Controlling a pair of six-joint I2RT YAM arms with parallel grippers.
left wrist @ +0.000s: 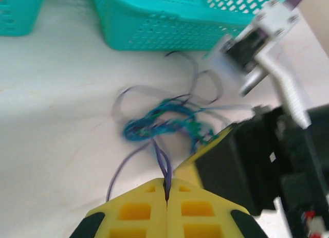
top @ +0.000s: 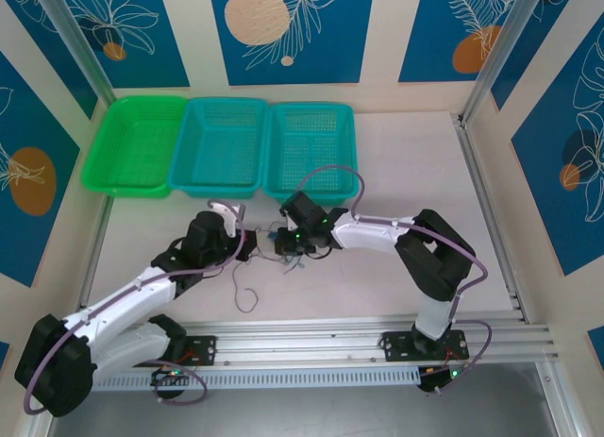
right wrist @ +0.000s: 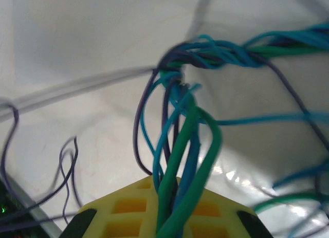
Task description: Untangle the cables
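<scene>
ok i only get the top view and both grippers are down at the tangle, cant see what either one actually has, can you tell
Observer: The left gripper is shut on a single purple-grey cable, pinched right at its tip.
Operator: and the right one
Observer: The right gripper is shut on several green and blue cables at once, not on one strand.
Operator: where do those lead
Observer: Straight up into the knot, where blue and teal strands are twisted together like rope just beyond that gripper.
</scene>
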